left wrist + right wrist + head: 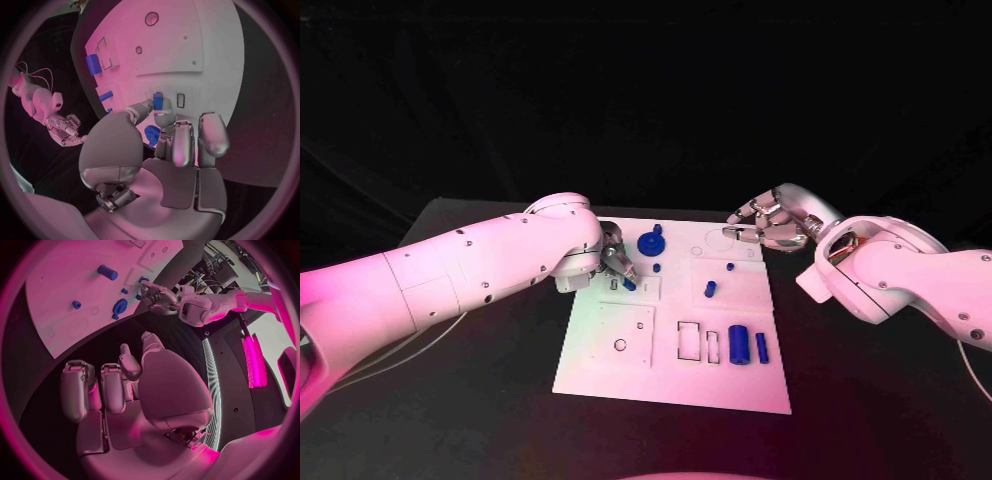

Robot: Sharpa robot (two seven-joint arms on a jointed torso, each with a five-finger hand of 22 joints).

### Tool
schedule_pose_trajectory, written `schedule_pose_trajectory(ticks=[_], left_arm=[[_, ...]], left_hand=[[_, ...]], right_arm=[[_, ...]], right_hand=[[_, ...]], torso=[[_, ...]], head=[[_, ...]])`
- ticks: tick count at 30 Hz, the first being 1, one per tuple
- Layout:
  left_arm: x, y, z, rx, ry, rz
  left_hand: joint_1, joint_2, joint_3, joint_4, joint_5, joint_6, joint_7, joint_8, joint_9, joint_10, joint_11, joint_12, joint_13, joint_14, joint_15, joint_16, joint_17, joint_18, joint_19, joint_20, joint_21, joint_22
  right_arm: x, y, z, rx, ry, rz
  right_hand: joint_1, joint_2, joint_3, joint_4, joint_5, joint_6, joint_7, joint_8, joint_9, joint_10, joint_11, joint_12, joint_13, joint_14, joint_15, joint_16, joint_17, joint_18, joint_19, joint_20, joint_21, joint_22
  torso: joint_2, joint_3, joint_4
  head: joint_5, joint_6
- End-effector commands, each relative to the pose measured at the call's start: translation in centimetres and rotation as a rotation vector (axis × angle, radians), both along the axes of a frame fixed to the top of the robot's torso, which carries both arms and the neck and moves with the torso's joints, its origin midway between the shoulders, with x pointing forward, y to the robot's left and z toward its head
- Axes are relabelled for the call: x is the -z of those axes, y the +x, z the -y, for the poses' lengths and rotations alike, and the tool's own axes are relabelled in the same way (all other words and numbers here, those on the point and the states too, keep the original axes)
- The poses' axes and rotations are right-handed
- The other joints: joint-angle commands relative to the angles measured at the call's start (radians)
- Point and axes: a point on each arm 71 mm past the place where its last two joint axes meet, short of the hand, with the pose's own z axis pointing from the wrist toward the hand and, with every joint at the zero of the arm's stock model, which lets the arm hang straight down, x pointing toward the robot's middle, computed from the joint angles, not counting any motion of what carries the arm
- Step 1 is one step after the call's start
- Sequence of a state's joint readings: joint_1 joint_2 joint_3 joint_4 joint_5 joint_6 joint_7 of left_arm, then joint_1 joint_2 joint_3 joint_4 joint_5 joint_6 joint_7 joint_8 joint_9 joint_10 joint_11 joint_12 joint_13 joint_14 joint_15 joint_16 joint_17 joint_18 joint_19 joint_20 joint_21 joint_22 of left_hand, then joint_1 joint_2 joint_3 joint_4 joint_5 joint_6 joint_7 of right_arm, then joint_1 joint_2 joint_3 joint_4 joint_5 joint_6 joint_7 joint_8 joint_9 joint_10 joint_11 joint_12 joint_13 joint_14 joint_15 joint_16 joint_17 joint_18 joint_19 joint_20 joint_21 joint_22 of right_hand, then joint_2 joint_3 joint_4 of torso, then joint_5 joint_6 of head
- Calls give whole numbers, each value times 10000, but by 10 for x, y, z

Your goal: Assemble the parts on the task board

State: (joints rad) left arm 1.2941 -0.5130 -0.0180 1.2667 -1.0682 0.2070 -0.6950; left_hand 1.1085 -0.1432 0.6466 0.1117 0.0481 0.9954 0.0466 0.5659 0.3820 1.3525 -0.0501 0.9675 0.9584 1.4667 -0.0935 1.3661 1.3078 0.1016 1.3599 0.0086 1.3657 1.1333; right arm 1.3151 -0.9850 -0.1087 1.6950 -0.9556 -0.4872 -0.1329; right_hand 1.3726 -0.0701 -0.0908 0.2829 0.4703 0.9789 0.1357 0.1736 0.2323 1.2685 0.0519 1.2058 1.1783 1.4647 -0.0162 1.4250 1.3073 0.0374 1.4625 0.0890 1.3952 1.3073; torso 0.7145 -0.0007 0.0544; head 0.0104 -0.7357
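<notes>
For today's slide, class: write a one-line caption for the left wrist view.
The left hand pinches a small blue part over the white task board.

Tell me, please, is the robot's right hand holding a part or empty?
Empty. The right hand hovers off the task board's far right corner, fingers apart with nothing between them.

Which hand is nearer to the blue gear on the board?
Left. The left hand is just beside the blue gear; the right hand hovers by the task board's far corner.
</notes>
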Motion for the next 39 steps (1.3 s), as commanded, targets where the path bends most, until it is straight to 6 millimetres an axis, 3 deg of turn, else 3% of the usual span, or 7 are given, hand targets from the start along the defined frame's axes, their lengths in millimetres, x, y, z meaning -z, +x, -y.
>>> schedule_pose_trajectory(ticks=[1, 10, 17, 25, 39], left_arm=[[5, -4, 1, 118, 426, -467], [6, -4, 1, 76, 394, -574], [6, -4, 1, 71, 398, -607], [6, -4, 1, 70, 403, -618], [6, -2, 3, 239, 680, -570]], left_hand=[[-130, 54, -80, 48, 33, 371, -319, 77, 1949, 93, -14, 86, 29, 491, -90, -35, 619, -157, 84, 24, 43, 39], [-397, 334, -149, 227, 36, 477, -352, 86, 1945, 155, -41, 147, 48, 497, -111, -32, 634, -185, 157, 6, 122, 191], [-434, 379, -153, 242, 35, 500, -358, 89, 1945, 169, -45, 159, 53, 499, -114, -30, 637, -192, 176, 3, 141, 230], [-449, 373, -165, 241, 34, 507, -360, 90, 1946, 168, -46, 149, 39, 499, -115, -32, 636, -192, 176, 2, 142, 230], [-641, 134, -439, 202, 32, 534, -373, 75, 1940, 171, -54, 142, 9, 499, -121, -42, 636, -195, 178, -6, 152, 247]], right_arm=[[1, -1, -1, -120, -67, -66], [1, -1, -1, -114, -70, -69], [1, -1, -1, -117, -71, -74], [1, -1, -1, -120, -68, -71], [1, -1, -1, -136, -69, -80]], right_hand=[[-31, 107, -27, 15, 62, -36, -33, 67, 12, -60, -19, -45, -8, 520, -58, -31, 348, 105, -61, -21, -68, 1421], [-31, 107, -27, 15, 62, -36, -33, 67, 12, -60, -19, -45, -8, 520, -58, -31, 348, 105, -61, -21, -68, 1421], [-31, 107, -27, 15, 62, -36, -33, 67, 12, -60, -19, -45, -8, 520, -58, -31, 348, 105, -61, -21, -68, 1421], [-50, 108, -38, 22, 67, -33, -35, 71, 14, -47, -20, -33, 2, 520, -59, -33, 348, 105, -60, -21, -69, 1422], [-50, 108, -38, 22, 67, -33, -35, 71, 14, -47, -20, -33, 2, 520, -59, -33, 348, 105, -60, -21, -69, 1422]], torso=[[-3, -3, 0], [-2, -4, 5], [1, -3, 2], [-1, -4, 6], [-5, -4, 4]], head=[[-3, -7], [-15, -10], [-20, -16], [-40, -26], [-74, -37]])
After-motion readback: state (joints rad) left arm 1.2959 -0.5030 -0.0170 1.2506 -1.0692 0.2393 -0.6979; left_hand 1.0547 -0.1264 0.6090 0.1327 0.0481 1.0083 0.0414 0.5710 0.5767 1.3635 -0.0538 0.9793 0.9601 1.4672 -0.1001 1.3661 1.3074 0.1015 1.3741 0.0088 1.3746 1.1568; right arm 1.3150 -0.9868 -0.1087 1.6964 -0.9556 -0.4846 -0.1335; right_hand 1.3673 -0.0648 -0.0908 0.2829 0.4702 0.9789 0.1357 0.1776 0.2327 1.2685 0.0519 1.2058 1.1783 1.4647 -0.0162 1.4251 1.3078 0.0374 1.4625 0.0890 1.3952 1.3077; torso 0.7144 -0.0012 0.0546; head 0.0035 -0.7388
